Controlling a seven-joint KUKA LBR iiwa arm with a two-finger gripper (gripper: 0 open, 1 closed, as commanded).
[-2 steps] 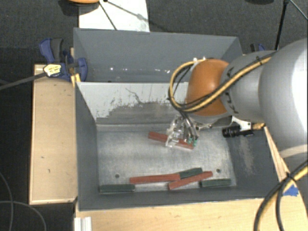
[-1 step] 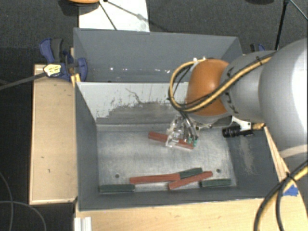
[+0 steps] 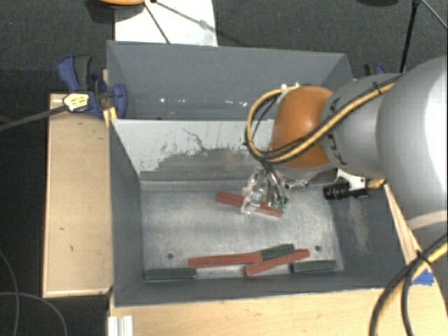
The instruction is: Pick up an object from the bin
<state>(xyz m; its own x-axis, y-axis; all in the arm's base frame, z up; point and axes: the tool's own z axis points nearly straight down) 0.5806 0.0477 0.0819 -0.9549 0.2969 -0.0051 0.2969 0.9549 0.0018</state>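
My gripper (image 3: 260,201) hangs low in the middle of the bin, its fingers down at a reddish-brown flat stick (image 3: 229,199) that lies slanted on the floor. The stick's right end runs under the fingertips and reappears at their right side. Whether the fingers are closed on it cannot be made out.
Along the bin's front wall lie more flat sticks: a long reddish-brown one (image 3: 224,260), another red one (image 3: 276,262) crossing a dark green one (image 3: 278,251), a dark green stick (image 3: 170,274) at the front left and one (image 3: 315,265) at the front right. The arm covers the bin's right side.
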